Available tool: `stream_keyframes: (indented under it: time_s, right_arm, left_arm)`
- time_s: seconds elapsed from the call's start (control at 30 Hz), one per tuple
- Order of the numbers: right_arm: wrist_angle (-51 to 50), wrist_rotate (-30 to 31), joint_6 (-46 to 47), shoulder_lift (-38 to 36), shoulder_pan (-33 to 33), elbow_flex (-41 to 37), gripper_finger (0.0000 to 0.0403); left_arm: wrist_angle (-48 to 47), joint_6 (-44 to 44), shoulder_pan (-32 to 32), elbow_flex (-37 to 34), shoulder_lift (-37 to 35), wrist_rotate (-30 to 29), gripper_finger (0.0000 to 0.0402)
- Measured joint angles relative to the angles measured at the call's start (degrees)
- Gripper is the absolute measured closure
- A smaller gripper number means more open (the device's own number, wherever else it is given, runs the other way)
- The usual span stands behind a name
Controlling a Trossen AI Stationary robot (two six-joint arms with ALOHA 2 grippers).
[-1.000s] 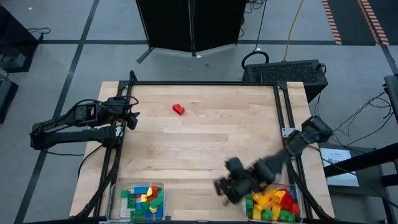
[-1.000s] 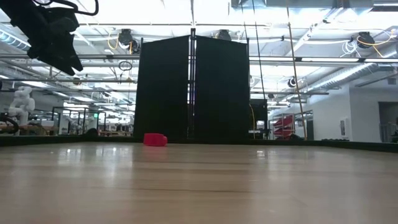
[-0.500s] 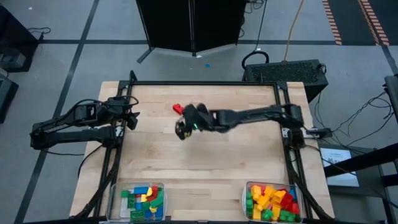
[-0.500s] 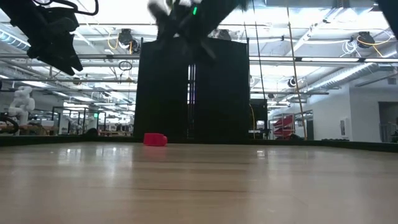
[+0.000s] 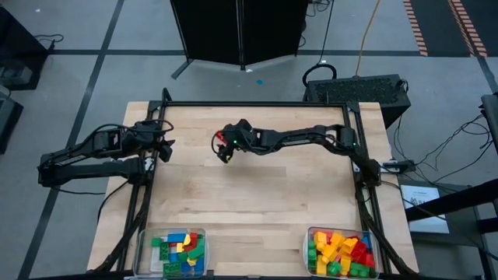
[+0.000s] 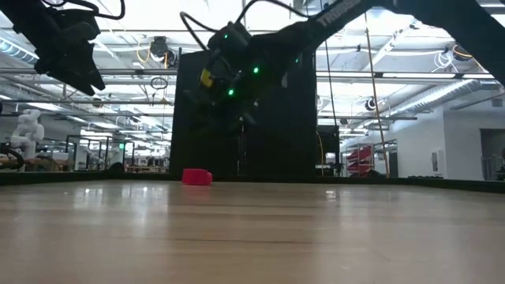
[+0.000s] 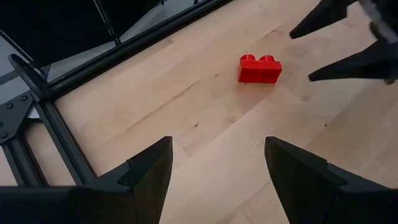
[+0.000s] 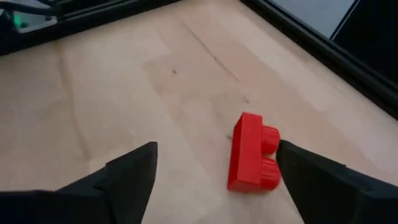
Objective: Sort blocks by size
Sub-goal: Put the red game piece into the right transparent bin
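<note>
A single red block [image 5: 221, 137] with two studs lies alone on the bare wood of the counter [image 5: 257, 202], toward the far side and a little left of the middle; in the right wrist view it lies on its side [image 8: 252, 161] with the studs pointing sideways, and in the low view it shows as a small red shape [image 6: 196, 177] resting on the surface in front of a black panel [image 6: 245, 110]. The right gripper [image 5: 225, 149] hangs just beside and above this block, not touching it, its two dark fingers spread wide with nothing between them; the block sits ahead of the gap between those fingers. The right arm [image 5: 311, 138] reaches in across the far part of the counter from the right edge. The left gripper [image 5: 166, 148] hovers at the left edge of the counter, well apart from the block, its fingers also spread wide and empty, and its wrist view looks across the wood at the red block [image 7: 259, 68]. At the near edge stand two clear bins: the left bin [image 5: 143, 243] and the right bin [image 5: 306, 247], the left holding a heap of red, yellow, green and blue blocks [image 5: 342, 255], the right a heap of red, yellow and green ones.
</note>
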Motion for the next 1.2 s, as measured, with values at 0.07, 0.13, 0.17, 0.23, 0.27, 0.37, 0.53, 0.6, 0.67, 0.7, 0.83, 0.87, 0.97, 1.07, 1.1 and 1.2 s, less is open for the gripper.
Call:
stream_keyframes:
  time_s: [0.07,0.13,0.17,0.23,0.27,0.37,0.53,0.6,0.67,0.7,0.83,0.87,0.97,1.07,1.1,1.2]
  right_arm:
    - [1.1,-0.1,0.0,0.9,-0.5,0.0,0.0075]
    - [3.1,-0.1,0.0,1.7,-1.2,0.0,0.0071]
    - [3.1,-0.1,0.4,2.1,-1.6,0.0,0.007]
    - [5.2,-0.4,1.6,3.2,-2.3,0.0,0.0069]
    - [5.8,-1.0,2.4,3.8,-2.5,0.0,0.0069]
    - [8.4,-2.7,4.0,5.4,-3.2,0.0,0.0069]
    - [9.1,-3.1,5.4,7.7,-3.3,0.0,0.0069]
    - [9.5,-2.8,5.4,8.4,-3.2,0.1,0.0069]
    - [9.0,-2.7,6.1,8.4,-3.3,0.1,0.0072]
    - [8.8,-2.5,6.0,8.6,-3.3,0.2,0.0075]
    - [7.1,-2.0,4.0,9.7,-3.3,-0.1,0.0102]
    - [6.3,-2.0,3.9,9.6,-3.3,-0.1,0.0114]
    - [4.0,-1.5,4.5,9.3,-3.2,0.1,0.0157]
    - [2.6,-1.0,7.8,9.2,-3.0,0.1,0.0212]
    - [2.5,-0.8,9.0,9.2,-3.0,0.1,0.0232]
    - [2.3,-0.7,13.1,9.2,-3.1,0.1,0.0283]
  left_arm:
    - [0.0,0.0,0.0,0.0,0.0,0.0,0.0146]
    - [0.0,0.0,0.0,0.0,0.0,-0.1,0.0146]
    - [0.0,0.0,0.0,0.0,0.0,-0.1,0.0146]
    - [0.0,0.0,0.0,0.0,0.0,-0.2,0.0146]
    - [0.0,0.0,0.0,0.0,0.0,-0.2,0.0146]
    - [0.0,0.1,0.0,0.0,0.0,-0.3,0.0146]
    - [0.1,0.1,0.0,0.0,0.0,-0.3,0.0146]
    - [0.1,0.1,0.0,0.0,0.0,-0.3,0.0146]
    - [0.1,0.2,0.0,0.0,0.0,-0.3,0.0146]
    - [0.1,0.2,0.0,0.0,0.0,-0.3,0.0146]
    - [0.1,0.2,0.0,0.0,0.0,-0.3,0.0146]
    - [0.1,0.2,0.0,0.0,0.0,-0.3,0.0146]
    - [0.0,0.2,0.0,0.0,0.0,-0.3,0.0146]
    - [0.0,0.2,0.0,0.0,0.0,-0.3,0.0146]
    - [0.0,0.1,0.0,0.0,0.0,-0.3,0.0146]
    - [0.0,0.1,0.0,0.0,0.0,-0.3,0.0146]
